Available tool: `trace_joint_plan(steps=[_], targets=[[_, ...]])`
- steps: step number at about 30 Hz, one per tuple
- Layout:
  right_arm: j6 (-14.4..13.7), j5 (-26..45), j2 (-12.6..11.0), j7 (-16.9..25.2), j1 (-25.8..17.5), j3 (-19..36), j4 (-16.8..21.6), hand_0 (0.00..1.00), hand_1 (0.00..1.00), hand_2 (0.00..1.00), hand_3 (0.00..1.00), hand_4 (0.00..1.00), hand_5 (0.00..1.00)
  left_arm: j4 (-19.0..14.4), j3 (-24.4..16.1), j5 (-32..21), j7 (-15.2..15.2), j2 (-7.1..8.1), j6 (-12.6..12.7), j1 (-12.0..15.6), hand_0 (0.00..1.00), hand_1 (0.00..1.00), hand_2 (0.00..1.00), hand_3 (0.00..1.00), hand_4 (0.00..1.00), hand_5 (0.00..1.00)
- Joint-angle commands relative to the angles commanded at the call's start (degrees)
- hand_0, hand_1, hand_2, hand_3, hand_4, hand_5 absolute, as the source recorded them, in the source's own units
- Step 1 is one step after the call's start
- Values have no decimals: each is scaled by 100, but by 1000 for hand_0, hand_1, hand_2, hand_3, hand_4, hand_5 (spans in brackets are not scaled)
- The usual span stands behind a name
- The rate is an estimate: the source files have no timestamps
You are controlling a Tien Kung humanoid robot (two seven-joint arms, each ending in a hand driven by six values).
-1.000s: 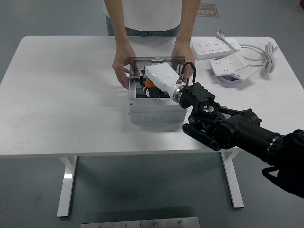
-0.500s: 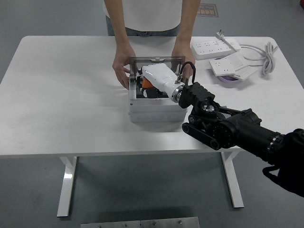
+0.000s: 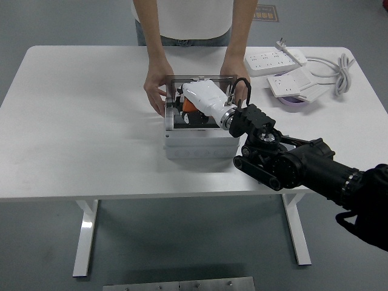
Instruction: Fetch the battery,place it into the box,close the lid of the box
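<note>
A grey box (image 3: 197, 146) stands at the table's middle, its clear lid (image 3: 173, 85) raised upright at the back. My right hand (image 3: 203, 99), white with a black arm behind it, reaches down into the open box from the right. Its fingers are curled around an orange battery (image 3: 189, 106) just inside the box's rim. Dark parts show inside the box beneath the hand. A person at the far side holds the box with one hand (image 3: 156, 91) on its left and the other hand (image 3: 234, 71) at its back right corner. My left arm is out of view.
Two white power strips (image 3: 274, 59) (image 3: 297, 82) with a coiled white cable (image 3: 341, 73) lie at the back right, above a purple disc (image 3: 294, 102). The table's left half (image 3: 79, 115) is bare white surface.
The box and its lid have shifted slightly toward me. My right hand stays in the box, with the battery under it, barely moved.
</note>
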Motion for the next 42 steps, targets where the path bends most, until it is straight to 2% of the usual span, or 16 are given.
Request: trace_joint_plan(steps=[4, 5, 16, 17, 22, 23, 30, 40, 41, 42], targets=[[0, 14, 1, -4, -4, -20, 4, 542, 353, 423, 498, 603, 94, -4, 3, 9, 4, 3, 11, 5, 445, 654, 664, 670, 789, 942], [1, 19, 2, -3, -4, -24, 5, 570, 433, 483, 571, 617, 239, -4, 4, 10, 6, 5, 12, 6, 445, 654, 664, 670, 790, 943], [-15, 39, 5, 2, -12, -39, 34, 598, 464, 507, 590, 655, 253, -5, 8, 27, 10, 4, 19, 4, 445, 654, 664, 670, 789, 940], [-20, 45, 6, 1, -14, -41, 36, 606, 470, 511, 597, 690, 293, -5, 8, 29, 11, 4, 19, 4, 445, 653, 662, 670, 789, 940], [-29, 53, 10, -34, -14, -55, 51, 606, 470, 511, 597, 690, 293, -6, 11, 45, 12, -1, 17, 10, 445, 653, 662, 670, 789, 940], [-29, 54, 9, -43, -13, -56, 54, 618, 476, 520, 600, 719, 289, -7, 11, 46, 14, -2, 17, 12, 445, 653, 659, 668, 788, 937], [-20, 168, -18, -156, 23, -41, 125, 624, 477, 522, 603, 709, 269, -12, 15, 50, 25, -8, 23, 6, 443, 652, 661, 667, 786, 933], [-253, 518, -76, -287, 66, -109, 157, 613, 468, 518, 591, 706, 280, -19, 32, 25, 24, -5, 52, 0, 443, 651, 657, 665, 787, 928], [-271, 523, -78, -304, 66, -119, 161, 311, 344, 410, 496, 600, 194, -20, 34, 23, 26, -4, 54, 2, 443, 651, 657, 666, 785, 927], [-286, 530, -79, -320, 65, -130, 167, 311, 344, 410, 496, 600, 194, -22, 34, 24, 30, -3, 56, 4, 443, 651, 657, 666, 785, 927]])
